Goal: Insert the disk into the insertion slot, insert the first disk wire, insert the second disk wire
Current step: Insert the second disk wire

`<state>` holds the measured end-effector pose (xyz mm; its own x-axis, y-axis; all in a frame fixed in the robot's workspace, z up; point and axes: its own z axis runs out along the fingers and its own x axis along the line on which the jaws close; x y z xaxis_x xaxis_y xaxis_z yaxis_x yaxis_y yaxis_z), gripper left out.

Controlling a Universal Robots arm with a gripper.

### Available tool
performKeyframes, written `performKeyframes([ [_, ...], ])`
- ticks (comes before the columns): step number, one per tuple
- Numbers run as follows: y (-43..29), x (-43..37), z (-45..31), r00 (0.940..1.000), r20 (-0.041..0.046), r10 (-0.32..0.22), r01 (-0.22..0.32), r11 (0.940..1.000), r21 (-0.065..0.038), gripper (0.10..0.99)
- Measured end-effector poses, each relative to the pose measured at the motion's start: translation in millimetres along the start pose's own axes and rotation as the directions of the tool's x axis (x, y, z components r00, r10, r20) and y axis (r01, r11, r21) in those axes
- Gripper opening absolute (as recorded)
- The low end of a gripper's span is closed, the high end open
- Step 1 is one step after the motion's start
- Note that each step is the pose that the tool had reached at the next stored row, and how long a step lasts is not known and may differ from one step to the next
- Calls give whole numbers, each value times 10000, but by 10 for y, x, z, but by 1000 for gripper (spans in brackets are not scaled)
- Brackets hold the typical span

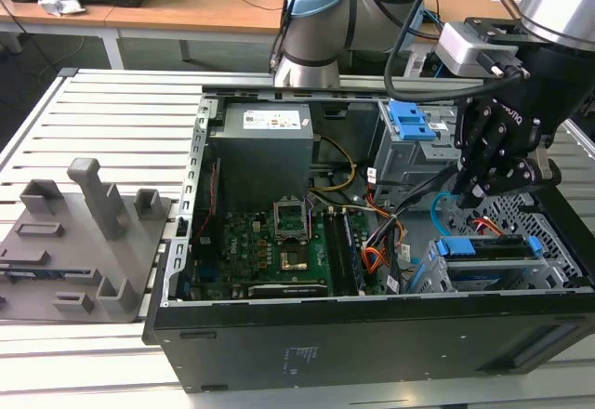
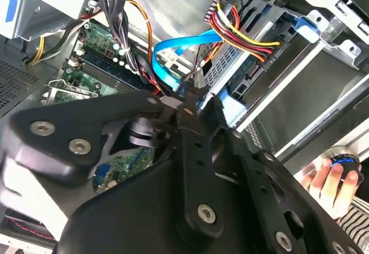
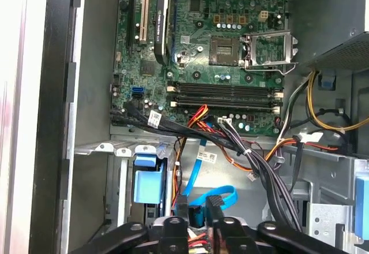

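In the exterior view the claw (image 1: pixel 472 191) hangs inside the open computer case (image 1: pixel 372 335) at the exterior view's right, just over the low cage (image 1: pixel 525 212). The disk (image 1: pixel 483 249) already lies in that cage in its blue frame, and the blue cable (image 1: pixel 437 209) curls beside the fingers.

In the second wrist view the claw (image 2: pixel 193 101) is closing around the plug end of the blue cable (image 2: pixel 173 46). The cable loops near a wire bundle (image 2: pixel 248 34) of red, yellow and black, and a person's hand (image 2: pixel 328 179) shows beyond the case wall.

In the first wrist view the claw (image 3: pixel 199 222) does not yet pinch the plug. The blue cable (image 3: pixel 222 195) loops between the claw and the motherboard (image 3: pixel 219 52).
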<state>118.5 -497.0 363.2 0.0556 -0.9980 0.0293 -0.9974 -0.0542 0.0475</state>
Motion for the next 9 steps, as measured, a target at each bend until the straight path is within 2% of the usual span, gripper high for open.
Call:
performKeyframes([
  [2, 0, 0, 0, 10000, -1, -3, 3, 10000, 0, 165],
  [6, 0, 5, 0, 10000, -4, -9, 9, 10000, 0, 165],
  [9, 6, 92, 3, 10000, -3, -10, 10, 10000, 0, 165],
])
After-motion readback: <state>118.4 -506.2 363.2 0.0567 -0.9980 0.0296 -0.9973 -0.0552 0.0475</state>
